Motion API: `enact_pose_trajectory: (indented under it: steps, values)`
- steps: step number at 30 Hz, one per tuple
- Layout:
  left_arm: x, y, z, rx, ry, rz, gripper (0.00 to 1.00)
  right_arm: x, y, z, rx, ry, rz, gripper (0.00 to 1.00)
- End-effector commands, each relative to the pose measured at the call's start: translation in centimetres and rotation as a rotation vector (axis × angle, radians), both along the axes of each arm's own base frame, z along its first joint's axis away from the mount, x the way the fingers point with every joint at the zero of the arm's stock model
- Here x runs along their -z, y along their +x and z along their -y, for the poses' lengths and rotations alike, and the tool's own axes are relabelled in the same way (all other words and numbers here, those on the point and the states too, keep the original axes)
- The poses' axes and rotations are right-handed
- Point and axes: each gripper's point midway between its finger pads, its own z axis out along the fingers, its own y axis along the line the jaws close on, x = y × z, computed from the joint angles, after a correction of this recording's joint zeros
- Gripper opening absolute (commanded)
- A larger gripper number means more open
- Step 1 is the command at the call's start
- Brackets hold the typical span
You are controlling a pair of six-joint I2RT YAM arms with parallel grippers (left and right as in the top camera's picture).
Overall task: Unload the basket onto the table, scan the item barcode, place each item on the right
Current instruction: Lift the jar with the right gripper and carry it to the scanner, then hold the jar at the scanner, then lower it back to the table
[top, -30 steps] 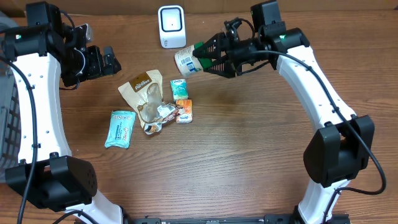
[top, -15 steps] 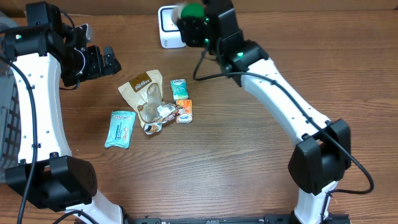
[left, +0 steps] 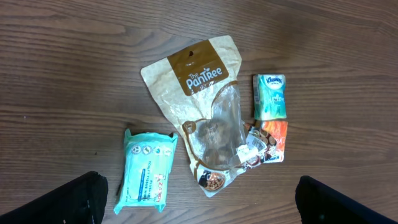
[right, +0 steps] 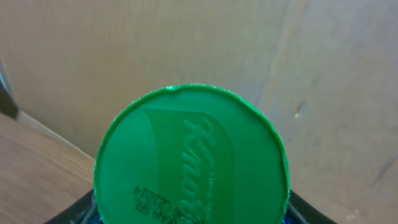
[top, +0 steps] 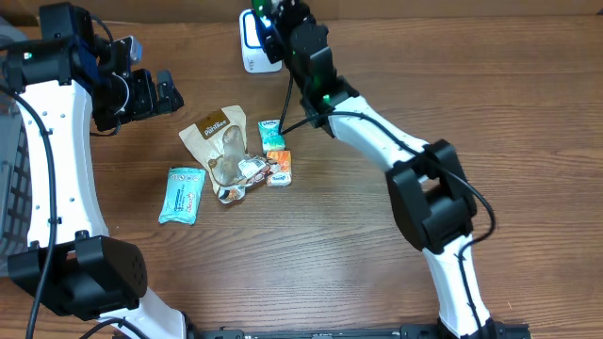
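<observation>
**Right arm swings the tub up to the scanner**

A second ago the right claw [top: 279, 23] held the item out to the right of the white box-shaped scanner [top: 252, 55], lying sideways over the wooden table [top: 377, 254]. Half a second ago it was a blur near the scanner's top. Now the arm has folded well to the left, and the claw sits right at the scanner's upper right corner, partly covering it in the overhead view. The left arm has not shifted. Its left claw [top: 168, 92] stays spread wide with nothing in it, well to the left of the scanner.

The loose goods have not moved either: the tan and clear plastic snack pouch [left: 199, 93], the teal wipes packet [left: 146, 171], the small green tissue pack [left: 271, 96] and the orange pack [left: 277, 137] touching its lower edge.

The item, a tub with a round green plastic lid [right: 189, 158], is gripped in the right claw at medium width. The right wrist camera sees it lid-on. The lid fills the lower middle of that view, with raised lettering and small dark print near its lower edge. Plain cardboard stands behind it.
</observation>
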Motion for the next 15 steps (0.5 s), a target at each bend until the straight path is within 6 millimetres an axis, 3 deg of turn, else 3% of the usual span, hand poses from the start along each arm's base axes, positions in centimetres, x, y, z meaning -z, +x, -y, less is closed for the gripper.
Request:
enact_pose_trajectory:
  steps: [1, 7, 15]
  values:
    - [-1.0, -0.2, 0.3, 0.028, 0.013, 0.033, 1.0, -0.4, 0.5, -0.2, -0.01, -0.101, 0.093, 0.38]
    - [-1.0, -0.2, 0.3, 0.028, 0.013, 0.033, 1.0, 1.8, 0.3, -1.4, -0.085, -0.295, 0.153, 0.34]
    - [-1.0, -0.2, 0.3, 0.028, 0.013, 0.033, 1.0, 1.4, 0.4, -1.6, -0.088, -0.345, 0.211, 0.33]
